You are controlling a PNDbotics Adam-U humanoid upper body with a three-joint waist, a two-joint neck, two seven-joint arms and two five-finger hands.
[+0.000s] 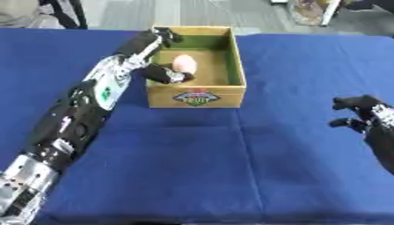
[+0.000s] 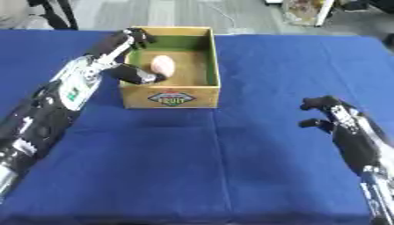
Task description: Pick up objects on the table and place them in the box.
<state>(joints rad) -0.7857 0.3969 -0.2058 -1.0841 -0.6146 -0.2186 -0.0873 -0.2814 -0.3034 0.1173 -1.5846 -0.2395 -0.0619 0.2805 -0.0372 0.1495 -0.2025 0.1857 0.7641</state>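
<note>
One pale pink egg-shaped object (image 1: 184,64) lies inside the wooden box (image 1: 198,96); the left hand (image 1: 158,57), spread wide over the box, should draw back to the left. The right hand (image 2: 329,115) hovers half-curled, empty.

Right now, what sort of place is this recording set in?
Probably a lab or demo room: a table under a blue cloth, one wooden box with a pink item inside, and bare grey floor beyond.
</note>
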